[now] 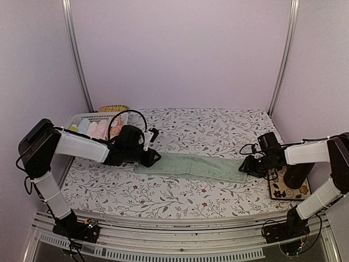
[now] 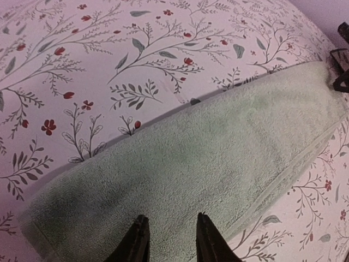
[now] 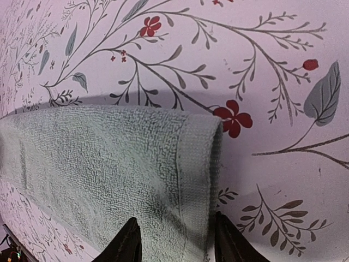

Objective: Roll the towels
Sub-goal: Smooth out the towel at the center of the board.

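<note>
1. Eyes on your mint towel [image 1: 191, 166]. It lies flat on the floral table cover [image 1: 218, 128] as one long narrow strip. One end sits just on the near side of the white lattice basket [image 1: 87, 116], and the rest runs away from the basket toward your right arm.
2. That is the line that matters. The long axis runs from the basket end to the far end, in line with both arms, so I reckon any roll has to travel along it.
3. The left gripper [image 1: 151, 157] hangs over the basket end. Its fingers [image 2: 136, 243] are partly spread above flat cloth, with no fold caught between them, so it is pinching nothing.
4. The right gripper [image 1: 246, 166] is at the end farthest from the basket. Its fingers [image 3: 128, 243] stand apart, astride the hemmed edge, and the cloth fills the gap. I cannot tell whether the pads bite or only bracket it.
5. Each arm is nearest its own end, and the jaws meet the strip end-on.
6. The cloth is thick looped terry with a flat woven hem band. The far end looks doubled over and rounded, with a shadow under it. It is soft stuff, so the first tuck will probably slump unless you keep it tight.
7. Inside the basket sit pink and pale rolls [image 1: 101, 129].
</note>
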### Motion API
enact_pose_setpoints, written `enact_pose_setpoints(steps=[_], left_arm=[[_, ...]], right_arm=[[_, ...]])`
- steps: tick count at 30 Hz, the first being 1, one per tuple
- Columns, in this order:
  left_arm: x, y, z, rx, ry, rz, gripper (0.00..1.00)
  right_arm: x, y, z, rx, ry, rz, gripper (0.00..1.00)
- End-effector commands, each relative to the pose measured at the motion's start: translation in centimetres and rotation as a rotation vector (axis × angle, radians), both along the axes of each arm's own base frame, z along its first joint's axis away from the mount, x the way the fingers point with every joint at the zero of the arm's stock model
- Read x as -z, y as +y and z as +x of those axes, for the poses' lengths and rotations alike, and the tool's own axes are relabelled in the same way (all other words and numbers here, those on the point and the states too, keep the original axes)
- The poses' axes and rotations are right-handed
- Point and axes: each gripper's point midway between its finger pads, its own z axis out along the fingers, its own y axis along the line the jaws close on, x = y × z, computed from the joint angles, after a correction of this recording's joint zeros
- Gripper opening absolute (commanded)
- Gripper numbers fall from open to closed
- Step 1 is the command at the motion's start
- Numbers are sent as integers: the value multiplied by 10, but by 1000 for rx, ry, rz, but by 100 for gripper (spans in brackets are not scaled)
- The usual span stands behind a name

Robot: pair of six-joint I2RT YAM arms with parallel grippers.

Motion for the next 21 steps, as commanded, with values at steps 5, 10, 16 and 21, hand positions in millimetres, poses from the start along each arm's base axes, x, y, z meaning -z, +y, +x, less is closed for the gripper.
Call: enact_pose_setpoints(steps=[5, 10, 16, 21], left_arm=[[31, 5, -12, 12, 79, 26, 30], [47, 16, -15, -2, 126, 48, 28], [59, 39, -17, -34, 166, 54, 22], [64, 49, -21, -35, 188, 45, 21]], right_arm=[[21, -1, -18, -4, 87, 6, 30], [21, -6, -15, 2, 89, -29, 4], [0, -24, 3, 23, 33, -155, 3], [-15, -39, 26, 9, 2, -297, 3]])
